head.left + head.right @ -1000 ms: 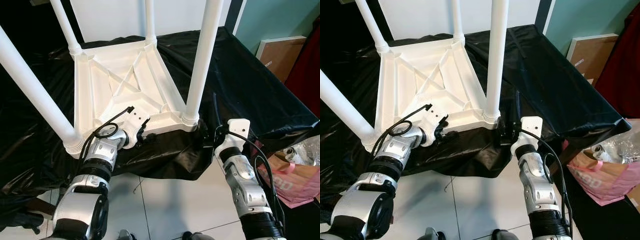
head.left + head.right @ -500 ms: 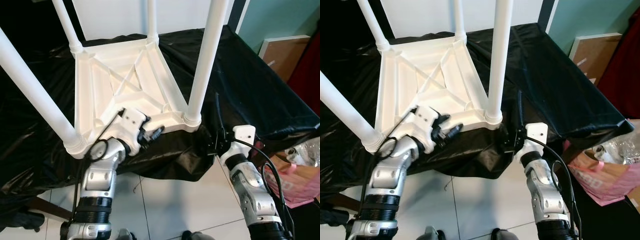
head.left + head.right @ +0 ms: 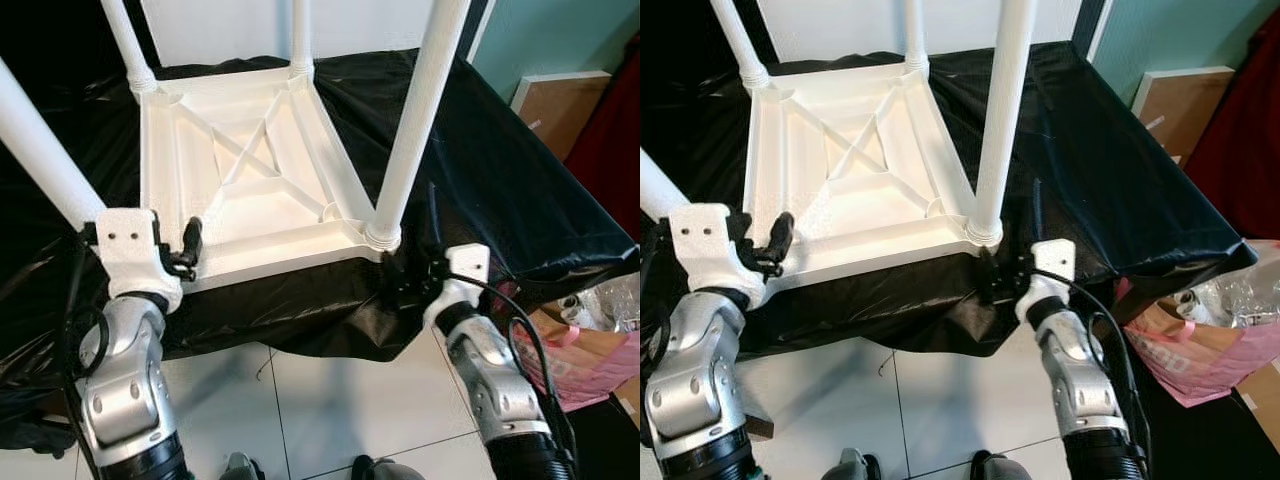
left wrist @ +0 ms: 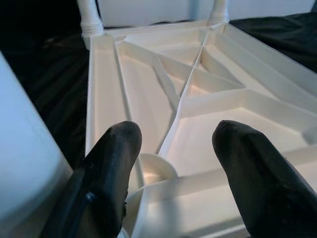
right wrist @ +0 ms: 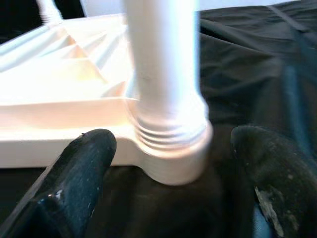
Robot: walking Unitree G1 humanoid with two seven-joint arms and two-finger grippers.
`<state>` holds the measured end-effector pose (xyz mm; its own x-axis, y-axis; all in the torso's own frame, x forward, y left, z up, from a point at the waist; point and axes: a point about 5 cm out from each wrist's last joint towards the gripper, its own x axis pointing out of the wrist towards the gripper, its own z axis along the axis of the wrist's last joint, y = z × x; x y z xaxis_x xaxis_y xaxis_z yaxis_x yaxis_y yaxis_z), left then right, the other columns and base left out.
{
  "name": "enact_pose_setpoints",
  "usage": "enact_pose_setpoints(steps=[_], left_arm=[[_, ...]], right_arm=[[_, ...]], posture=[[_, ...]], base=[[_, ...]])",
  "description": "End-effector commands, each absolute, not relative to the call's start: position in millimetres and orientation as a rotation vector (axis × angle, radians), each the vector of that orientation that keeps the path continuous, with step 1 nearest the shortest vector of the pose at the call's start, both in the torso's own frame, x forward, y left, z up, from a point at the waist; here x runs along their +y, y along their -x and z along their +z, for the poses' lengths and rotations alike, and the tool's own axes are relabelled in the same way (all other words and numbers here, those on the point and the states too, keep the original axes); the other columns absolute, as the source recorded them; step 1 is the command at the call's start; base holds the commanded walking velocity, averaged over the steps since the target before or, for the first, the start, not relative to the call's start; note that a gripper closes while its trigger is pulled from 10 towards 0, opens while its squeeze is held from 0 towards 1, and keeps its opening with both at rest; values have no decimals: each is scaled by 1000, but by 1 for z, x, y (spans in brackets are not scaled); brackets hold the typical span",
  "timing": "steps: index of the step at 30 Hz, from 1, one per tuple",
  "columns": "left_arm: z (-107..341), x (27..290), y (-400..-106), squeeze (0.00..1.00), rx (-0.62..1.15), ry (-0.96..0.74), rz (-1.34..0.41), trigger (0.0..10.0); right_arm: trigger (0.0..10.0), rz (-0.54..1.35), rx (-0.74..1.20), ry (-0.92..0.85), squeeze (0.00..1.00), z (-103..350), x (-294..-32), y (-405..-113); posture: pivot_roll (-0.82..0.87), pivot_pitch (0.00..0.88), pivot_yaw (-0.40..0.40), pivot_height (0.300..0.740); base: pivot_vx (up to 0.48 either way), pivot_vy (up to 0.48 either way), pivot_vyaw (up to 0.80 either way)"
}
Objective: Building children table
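Note:
The white children's table (image 3: pixel 250 160) lies upside down on a black cloth, legs pointing up. My left gripper (image 3: pixel 187 250) is at the near-left corner, beside the near-left leg (image 3: pixel 40 150). In the left wrist view it (image 4: pixel 173 144) is open over the ribbed underside (image 4: pixel 148 94), with nothing between the fingers. My right gripper (image 3: pixel 395 280) is at the near-right corner. Its open fingers (image 5: pixel 84 168) stand on either side of the threaded base (image 5: pixel 171 134) of the near-right leg (image 3: pixel 415 120), apart from it.
The black cloth (image 3: pixel 500 190) drapes over the front edge onto a white tiled floor (image 3: pixel 330 400). A pink plastic bag (image 3: pixel 590 350) lies low at the right. A brown cardboard box (image 3: pixel 560 110) leans against the teal wall. Two more legs rise at the far corners.
My left arm has swung left from the middle of the near edge to the near-left corner. My right gripper has moved in towards the near-right leg's base.

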<state>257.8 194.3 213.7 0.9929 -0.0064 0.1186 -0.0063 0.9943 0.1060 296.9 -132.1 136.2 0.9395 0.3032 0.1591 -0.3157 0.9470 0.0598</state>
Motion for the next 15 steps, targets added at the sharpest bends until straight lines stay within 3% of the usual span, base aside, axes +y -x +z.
enact_pose_setpoints(steps=[1, 6, 15], left_arm=[[215, 189, -252, 0, -113, -134, -24, 10000], [214, 183, -243, 0, -110, -165, 11, 10000], [209, 190, -211, 0, -131, -113, 310, 10000]], right_arm=[[10000, 327, -122, -96, 0, 130, -130, -298], [10000, 366, -128, -105, 0, 133, -118, -305], [10000, 443, -156, -103, 0, 145, -95, -328]], posture=[[64, 121, -58, 740], [96, 107, -65, 740], [139, 94, -79, 740]], base=[[0, 0, 0], [0, 0, 0], [0, 0, 0]])
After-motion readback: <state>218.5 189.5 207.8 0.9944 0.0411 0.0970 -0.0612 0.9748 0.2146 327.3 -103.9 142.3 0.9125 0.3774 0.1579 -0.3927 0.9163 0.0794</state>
